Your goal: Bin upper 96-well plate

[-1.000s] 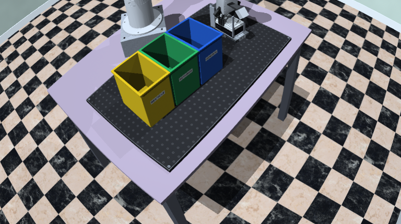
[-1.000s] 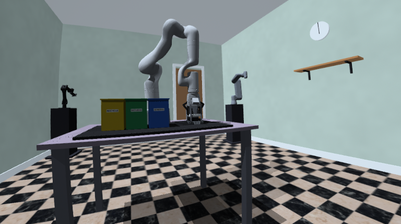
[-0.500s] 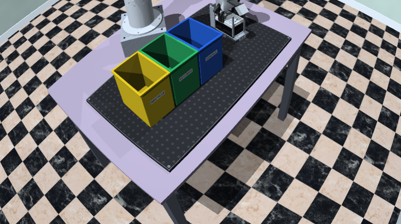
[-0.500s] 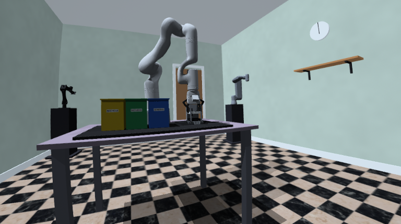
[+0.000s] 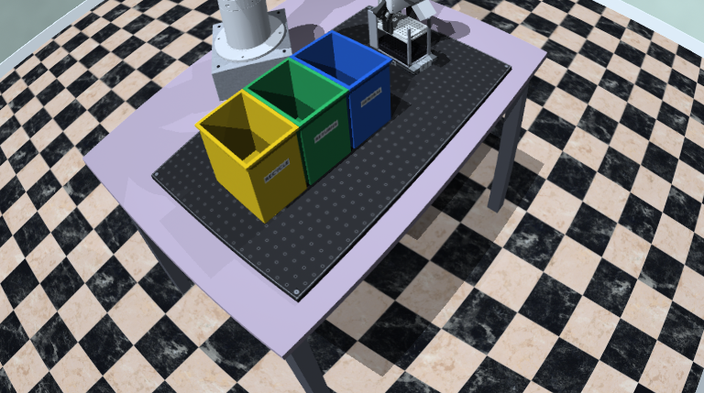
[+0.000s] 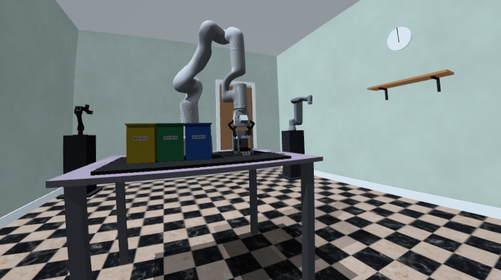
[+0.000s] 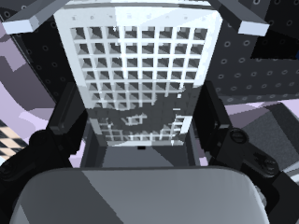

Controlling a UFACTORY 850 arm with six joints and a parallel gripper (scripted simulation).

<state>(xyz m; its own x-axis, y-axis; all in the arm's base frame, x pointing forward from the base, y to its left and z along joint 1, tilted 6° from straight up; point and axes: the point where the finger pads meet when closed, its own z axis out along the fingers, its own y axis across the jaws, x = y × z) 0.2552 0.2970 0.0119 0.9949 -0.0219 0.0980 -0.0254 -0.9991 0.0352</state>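
The stack rack K1 [image 5: 403,44] stands on the black breadboard to the right of the blue bin [image 5: 345,82]. The upper white 96-well plate [image 5: 405,32] is lifted off the stack, up between the rack's posts, and it fills the wrist view [image 7: 138,77]. My gripper [image 7: 140,95] is straight over the rack and shut on this upper plate, one finger on each long side. It also shows in the exterior view [image 6: 241,134]. The lower plate [image 5: 400,51] is a dark shape under the upper one, mostly hidden.
The green bin [image 5: 301,111] and the yellow bin [image 5: 251,152] stand in a row with the blue one, all upright and touching. The arm's base [image 5: 248,54] stands behind the bins. The rack's posts rise close beside my fingers.
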